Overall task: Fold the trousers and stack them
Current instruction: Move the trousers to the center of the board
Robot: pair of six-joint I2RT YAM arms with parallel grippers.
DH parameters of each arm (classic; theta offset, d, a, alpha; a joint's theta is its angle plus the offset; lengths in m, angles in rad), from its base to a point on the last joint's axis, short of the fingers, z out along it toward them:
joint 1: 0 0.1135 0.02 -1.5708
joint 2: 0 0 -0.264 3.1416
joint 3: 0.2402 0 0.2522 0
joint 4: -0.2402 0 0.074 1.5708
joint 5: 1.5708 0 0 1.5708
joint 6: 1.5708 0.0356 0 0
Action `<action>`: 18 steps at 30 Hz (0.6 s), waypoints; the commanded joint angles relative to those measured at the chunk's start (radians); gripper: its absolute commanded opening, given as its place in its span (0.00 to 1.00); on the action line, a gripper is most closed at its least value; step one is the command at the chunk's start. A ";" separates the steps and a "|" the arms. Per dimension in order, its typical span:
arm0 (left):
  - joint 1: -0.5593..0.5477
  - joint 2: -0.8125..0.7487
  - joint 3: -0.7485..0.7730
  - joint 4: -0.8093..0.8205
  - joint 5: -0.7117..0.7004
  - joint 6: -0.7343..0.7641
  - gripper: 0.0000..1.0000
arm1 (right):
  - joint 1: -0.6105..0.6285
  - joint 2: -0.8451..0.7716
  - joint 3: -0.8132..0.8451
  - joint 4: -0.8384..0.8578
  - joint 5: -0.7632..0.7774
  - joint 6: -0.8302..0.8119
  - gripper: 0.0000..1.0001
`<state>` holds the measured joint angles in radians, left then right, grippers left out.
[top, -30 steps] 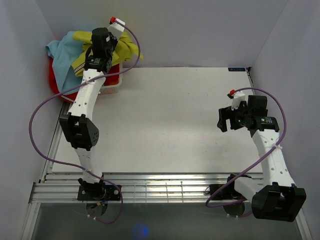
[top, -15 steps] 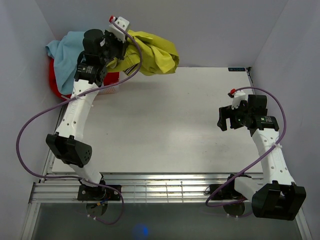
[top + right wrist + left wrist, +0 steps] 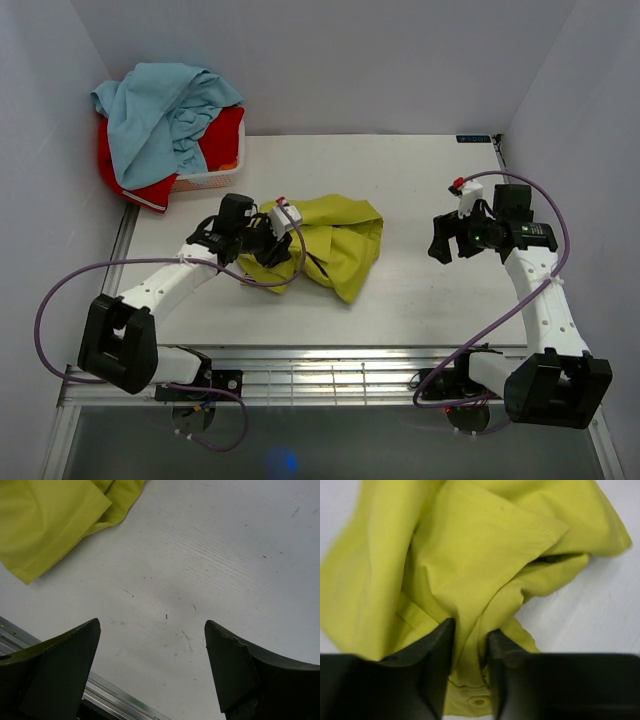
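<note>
White tabletop (image 3: pixel 430 170), walled in by pale panels, seen from above with both wrist views. Compared with a second ago, the long-legged yellow-green cloth trousers (image 3: pixel 340 240) have left the far-left corner, where they were being lifted off the heap, and now lie as a crumpled mound near the table's middle, slightly left of centre. The left gripper (image 3: pixel 470 632) has a fold of the trousers pinched between its narrowly parted jaws, with a button visible just below them. The right gripper (image 3: pixel 151 625) hangs with its jaws spread wide and nothing in them, over bare table beside a hemmed edge of the trousers. By this reading the fetching step is done and folding has not begun; legs and waistband cannot be told apart in the mound, so spreading it flat appears to come first. A light blue garment (image 3: pixel 160 110) and a red garment (image 3: pixel 228 135) remain draped over the white basket (image 3: pixel 212 181), well apart from the work area. Nothing lies between the right gripper and the trousers.
</note>
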<state>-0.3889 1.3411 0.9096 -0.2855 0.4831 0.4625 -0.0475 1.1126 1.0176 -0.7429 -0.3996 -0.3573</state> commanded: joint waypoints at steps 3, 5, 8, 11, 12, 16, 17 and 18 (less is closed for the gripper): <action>0.002 -0.056 0.073 -0.107 -0.018 0.038 0.64 | 0.020 0.026 0.059 -0.075 -0.142 -0.092 0.90; 0.037 -0.053 0.126 -0.199 0.001 -0.022 0.64 | 0.044 0.041 0.071 -0.069 -0.159 -0.095 0.90; 0.154 -0.071 0.208 -0.291 0.135 -0.076 0.84 | 0.113 0.088 0.107 -0.041 -0.156 -0.089 0.90; 0.257 -0.039 0.273 -0.405 0.206 -0.084 0.98 | 0.188 0.148 0.136 0.014 -0.105 -0.072 0.90; 0.303 -0.028 0.279 -0.424 0.209 -0.067 0.98 | 0.210 0.188 0.141 0.034 -0.087 -0.059 0.90; 0.375 0.018 0.261 -0.486 0.200 0.027 0.98 | 0.309 0.291 0.164 0.132 -0.010 -0.028 0.91; 0.384 0.042 0.249 -0.488 0.186 0.031 0.98 | 0.327 0.312 0.188 0.142 0.002 -0.028 0.91; 0.387 0.059 0.242 -0.485 0.167 0.027 0.98 | 0.346 0.350 0.206 0.148 0.010 -0.029 0.92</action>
<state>-0.0120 1.3602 1.1725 -0.6846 0.6365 0.4469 0.2520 1.4124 1.1526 -0.6765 -0.4408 -0.4030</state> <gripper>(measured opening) 0.977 0.914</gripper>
